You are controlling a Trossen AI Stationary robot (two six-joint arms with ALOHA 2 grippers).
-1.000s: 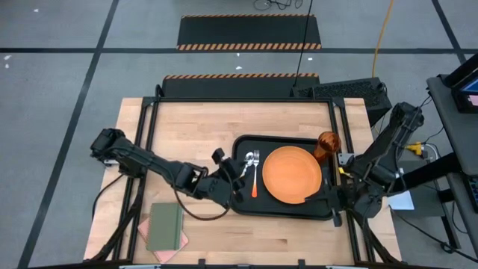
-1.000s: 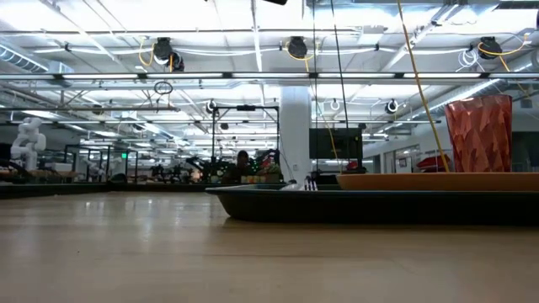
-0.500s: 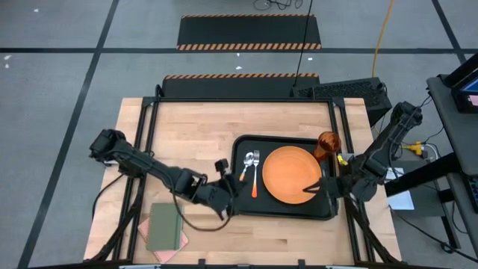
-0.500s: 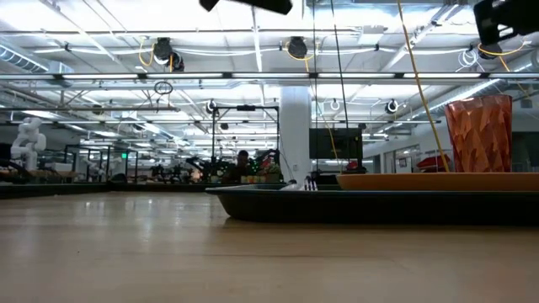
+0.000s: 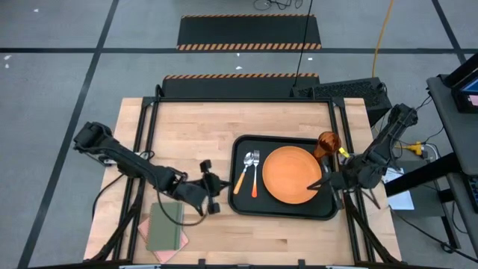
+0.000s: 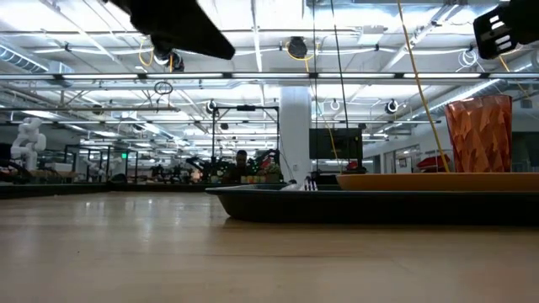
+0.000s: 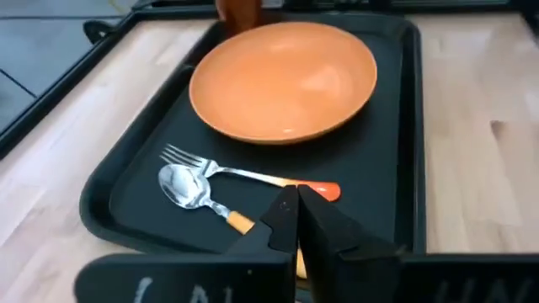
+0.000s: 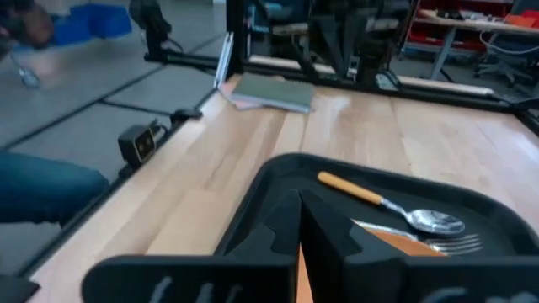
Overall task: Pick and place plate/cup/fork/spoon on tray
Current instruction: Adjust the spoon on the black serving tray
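Observation:
The black tray (image 5: 286, 211) lies right of the table's middle. On it rest the orange plate (image 5: 291, 174), the fork (image 5: 255, 173) and, left of the fork, the spoon (image 5: 242, 172), both lying flat. The amber cup (image 5: 327, 143) stands upright at the tray's far right corner. My left gripper (image 5: 214, 187) is shut and empty, above the bare table just left of the tray; its wrist view looks back at the spoon (image 7: 189, 187) and fork (image 7: 244, 172). My right gripper (image 5: 321, 184) is shut and empty, raised over the plate's right edge.
A green notebook (image 5: 164, 226) lies on a pink cloth at the table's near left corner, close behind my left arm. Bare wood stretches across the far half and the near edge. In the low view both grippers hang high above the tray (image 6: 370, 204).
My left gripper has drawn back from over the tray's left part toward the table's left edge, leaving the spoon lying beside the fork. My right gripper has come down from above the tray's near right corner and gone a little toward the far edge, over the plate's rim.

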